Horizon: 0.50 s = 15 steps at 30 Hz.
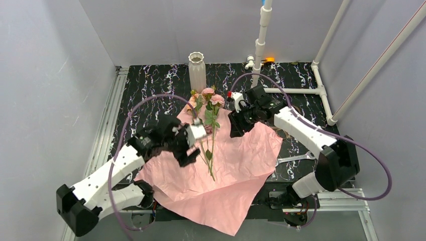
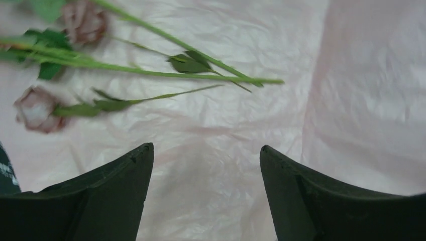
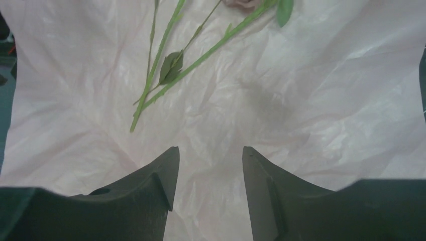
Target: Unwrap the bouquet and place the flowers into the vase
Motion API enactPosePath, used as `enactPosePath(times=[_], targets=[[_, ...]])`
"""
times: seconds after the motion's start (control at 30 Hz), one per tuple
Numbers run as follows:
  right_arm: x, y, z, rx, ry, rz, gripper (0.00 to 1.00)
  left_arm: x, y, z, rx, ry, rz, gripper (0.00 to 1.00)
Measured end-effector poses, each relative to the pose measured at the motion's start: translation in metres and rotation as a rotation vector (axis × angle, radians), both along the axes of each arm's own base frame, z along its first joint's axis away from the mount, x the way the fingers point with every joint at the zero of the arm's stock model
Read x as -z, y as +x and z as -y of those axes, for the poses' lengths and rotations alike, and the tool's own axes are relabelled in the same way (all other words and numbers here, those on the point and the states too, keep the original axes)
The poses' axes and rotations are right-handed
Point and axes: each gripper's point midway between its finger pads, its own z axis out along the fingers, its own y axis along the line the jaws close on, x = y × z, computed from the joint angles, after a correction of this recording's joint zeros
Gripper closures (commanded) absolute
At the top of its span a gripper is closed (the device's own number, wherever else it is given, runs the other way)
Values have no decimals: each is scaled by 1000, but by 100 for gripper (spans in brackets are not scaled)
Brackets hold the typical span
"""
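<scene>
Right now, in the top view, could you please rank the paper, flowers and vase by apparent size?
1. Paper, by far the largest.
2. Flowers, long but thin.
3. Vase, smallest, but farther away and foreshortened, so 2 and 3 are unsure.

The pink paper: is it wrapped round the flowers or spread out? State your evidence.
Spread out. The pink paper lies open as a crinkled sheet, and the flowers lie loose on top of it, stems uncovered.
</scene>
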Motion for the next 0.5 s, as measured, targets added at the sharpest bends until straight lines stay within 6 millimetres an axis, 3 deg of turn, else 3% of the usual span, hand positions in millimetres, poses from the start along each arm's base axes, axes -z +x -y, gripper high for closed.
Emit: enactPosePath(times=[0.13, 0.2, 0.33, 0.5], targets=[[19, 21, -15, 106, 1, -76, 45, -23, 57, 0, -430, -157, -195, 43], [30, 26, -19, 144, -7, -111, 46, -28, 76, 2, -568, -230, -261, 45], [36, 33, -22, 187, -8, -124, 46, -23, 105, 0, -830, -303, -403, 58], [35, 39, -23, 198, -6, -98, 46, -11, 149, 11, -1058, -285, -510, 57]])
